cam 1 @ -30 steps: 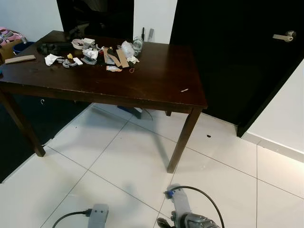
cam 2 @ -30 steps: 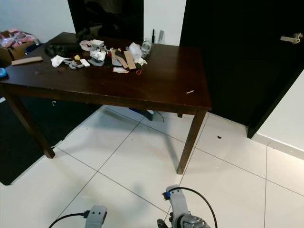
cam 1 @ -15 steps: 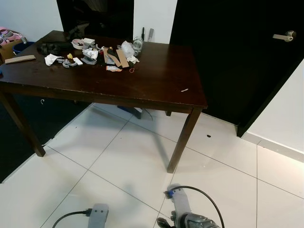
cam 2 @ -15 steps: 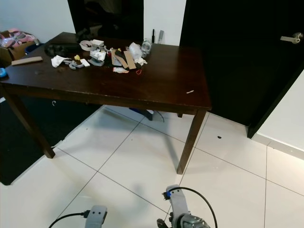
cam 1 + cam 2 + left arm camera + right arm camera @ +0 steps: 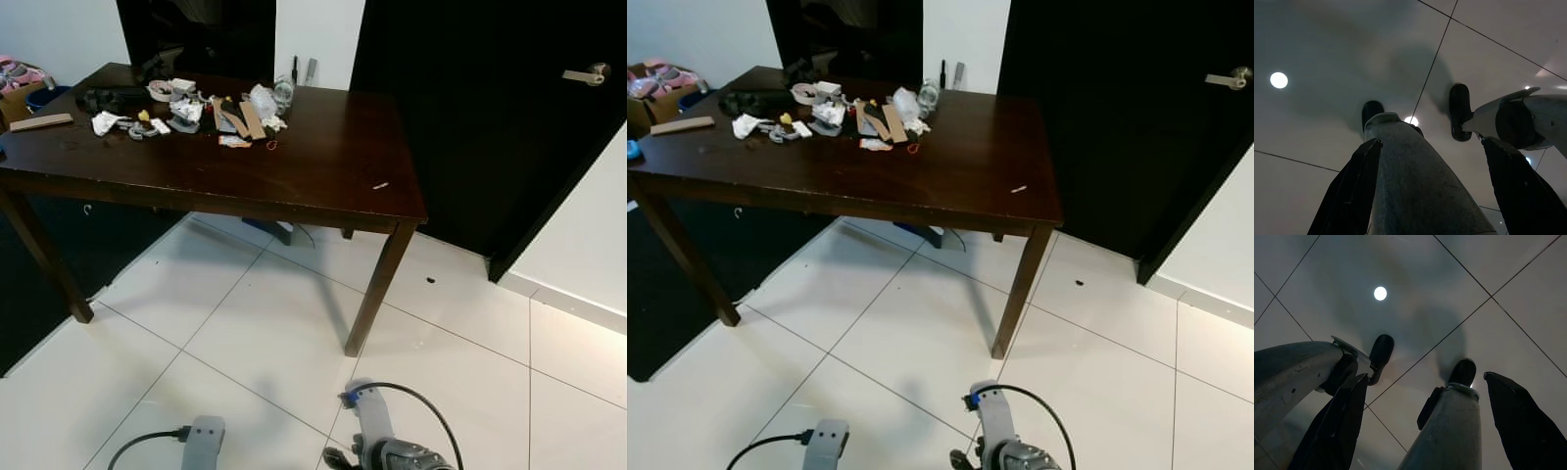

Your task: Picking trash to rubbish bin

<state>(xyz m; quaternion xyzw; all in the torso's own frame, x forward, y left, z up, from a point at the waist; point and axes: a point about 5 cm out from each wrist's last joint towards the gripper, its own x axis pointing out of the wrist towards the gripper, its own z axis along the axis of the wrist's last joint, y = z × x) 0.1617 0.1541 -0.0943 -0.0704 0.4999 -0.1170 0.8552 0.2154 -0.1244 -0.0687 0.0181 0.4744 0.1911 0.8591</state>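
White floor tiles [image 5: 265,333] shine under a big dark wooden table [image 5: 313,166]. Behind the table is a white wall, and a black door [image 5: 490,108] with a silver handle [image 5: 586,74] stands to the right.

Trash lies in a heap on the far left part of the table top [image 5: 211,116]. Bits of white crumpled paper [image 5: 104,122] lie near the left end. Two brown cardboard strips [image 5: 253,120] lie side by side in the middle of the heap. A clear plastic bottle [image 5: 283,93] stands at the back of the heap, near the wall. A small white scrap [image 5: 380,185] lies alone, well apart from the heap, near the table's right front corner. A flat piece of wood [image 5: 41,121] lies at the far left edge.

A tiny dark speck [image 5: 430,281] sits on the floor to the right of the table leg [image 5: 372,294].

Both arms hang low, well away from the table. The left gripper [image 5: 1449,191] points down at the floor, and its two black fingers [image 5: 1349,196] are wide apart with nothing between them. The right gripper [image 5: 1425,426] points down at the floor too, with its fingers [image 5: 1518,421] spread apart and holding nothing. The robot's feet show between the fingers in both wrist views.
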